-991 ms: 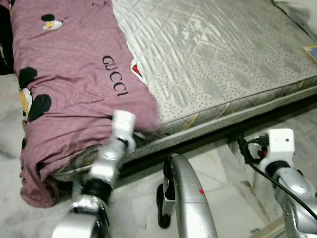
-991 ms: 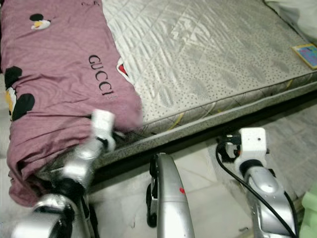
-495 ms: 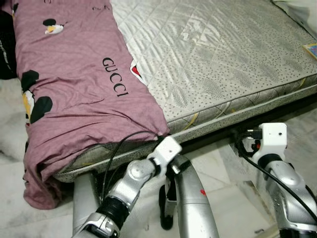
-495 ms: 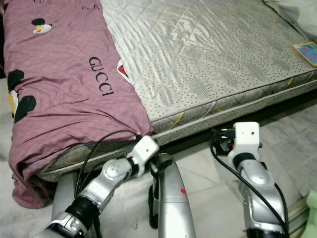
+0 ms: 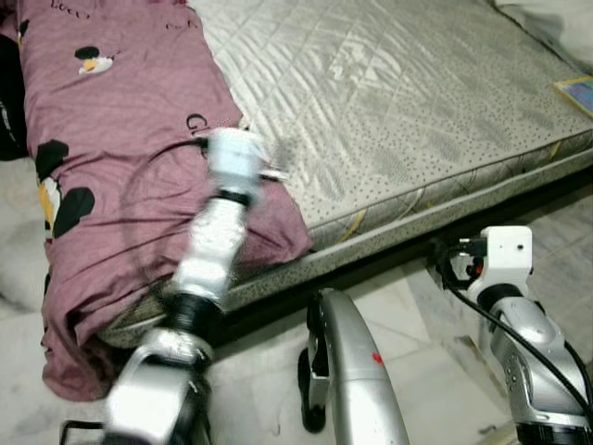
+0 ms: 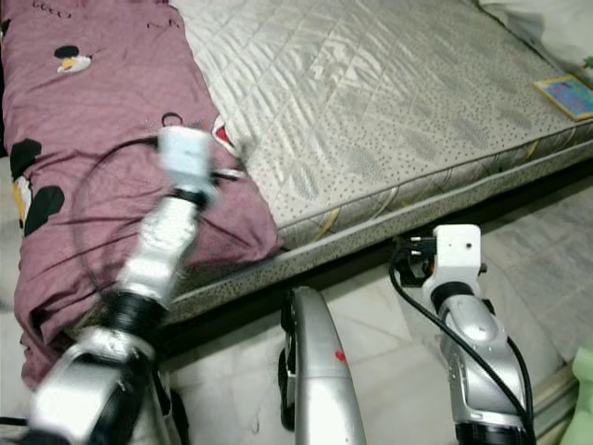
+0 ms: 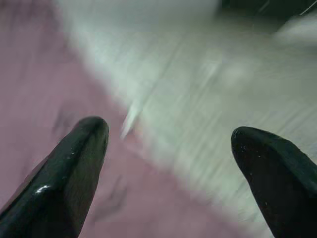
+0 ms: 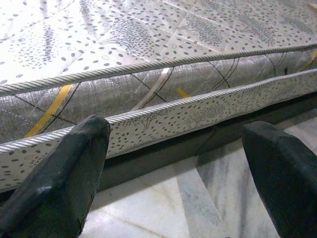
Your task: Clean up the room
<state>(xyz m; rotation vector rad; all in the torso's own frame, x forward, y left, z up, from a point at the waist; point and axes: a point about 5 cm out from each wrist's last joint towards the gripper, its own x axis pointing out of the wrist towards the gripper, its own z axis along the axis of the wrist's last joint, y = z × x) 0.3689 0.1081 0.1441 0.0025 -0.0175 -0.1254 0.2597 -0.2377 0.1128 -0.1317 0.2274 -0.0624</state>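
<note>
A pink blanket (image 5: 111, 139) with cartoon prints and black lettering covers the left part of a bare grey quilted mattress (image 5: 398, 111) and hangs over its near corner. My left arm (image 5: 218, 241) is raised over the blanket's right edge, blurred by motion. In the left wrist view my left gripper (image 7: 171, 134) is open, with the border of pink cloth and mattress between its fingers. My right gripper (image 8: 178, 134) is open and low, facing the mattress side (image 8: 163, 99) just above the floor, and holds nothing.
A colourful book (image 5: 576, 93) lies at the mattress's far right edge, with white bedding (image 5: 547, 19) behind it. The marble floor (image 5: 408, 315) runs along the bed's near side. Something pale green (image 6: 584, 385) sits at the lower right.
My left arm has swung up from the bed's near edge to above the blanket on the mattress. The right arm has barely moved. The view has shifted slightly.
</note>
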